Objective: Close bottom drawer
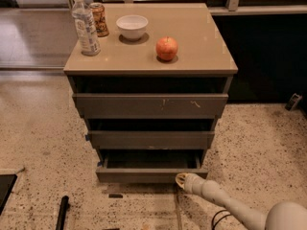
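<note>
- Fingers: the cream two-finger gripper (pixel 181 180) shows me one blunt yellowish tip. I see no gap, so I read the fingers as drawn together with nothing held.
- Contact: the tip sits against the plain front of the grey-brown bottom drawer (pixel 144 175), right of centre, at the front's lower part.
- Arm: the cream jointed arm (pixel 225 200) runs low over the floor from the lower right corner up and left to the gripper. A dark cable loop (pixel 218 219) lies just under it.
- Bottom drawer: part-way out, standing forward of the two above, with its shallow dark tray open to view from above.
- Above it: the plain middle drawer front (pixel 151 140), then the taller top drawer front with whitish scratches (pixel 148 105). Both also stand a little proud of the carcass.
- Counter: on the tan cabinet top (pixel 201 42) are a red apple (pixel 167 48) near the middle, a white bowl (pixel 132 27) behind it to the left, and a clear plastic bottle (pixel 86 25) with a brown can (pixel 99 19) just behind it at the left edge.
- Floor: speckled terrazzo floor (pixel 43 138), with a black rod-like object (pixel 62 212) at lower left, well apart from the drawer.
</note>
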Available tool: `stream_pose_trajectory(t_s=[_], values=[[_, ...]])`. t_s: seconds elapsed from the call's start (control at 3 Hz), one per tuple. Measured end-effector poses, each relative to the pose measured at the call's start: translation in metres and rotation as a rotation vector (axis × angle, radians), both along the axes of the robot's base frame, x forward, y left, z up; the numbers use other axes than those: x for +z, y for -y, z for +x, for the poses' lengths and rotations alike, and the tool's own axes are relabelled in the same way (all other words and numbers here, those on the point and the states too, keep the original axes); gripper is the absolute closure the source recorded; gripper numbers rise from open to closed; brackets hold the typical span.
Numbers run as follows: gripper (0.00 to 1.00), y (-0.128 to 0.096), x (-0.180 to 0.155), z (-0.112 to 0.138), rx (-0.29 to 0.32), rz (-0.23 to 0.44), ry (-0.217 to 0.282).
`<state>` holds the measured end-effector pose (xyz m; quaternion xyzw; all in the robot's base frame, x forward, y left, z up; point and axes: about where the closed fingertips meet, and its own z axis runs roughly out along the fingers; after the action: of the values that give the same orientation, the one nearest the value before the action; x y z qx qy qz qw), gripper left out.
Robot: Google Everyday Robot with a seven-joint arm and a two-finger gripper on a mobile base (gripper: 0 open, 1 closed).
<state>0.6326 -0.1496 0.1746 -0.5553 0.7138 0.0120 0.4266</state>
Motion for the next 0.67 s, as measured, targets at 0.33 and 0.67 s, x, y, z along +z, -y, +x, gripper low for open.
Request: stream_pose_trajectory(t_s=[0.33,0.67], values=[[1.00,-0.003,0.003,0.022,0.004,-0.016,0.019],[1.00,-0.010,0.004,0.046,0.011,-0.038,0.022]])
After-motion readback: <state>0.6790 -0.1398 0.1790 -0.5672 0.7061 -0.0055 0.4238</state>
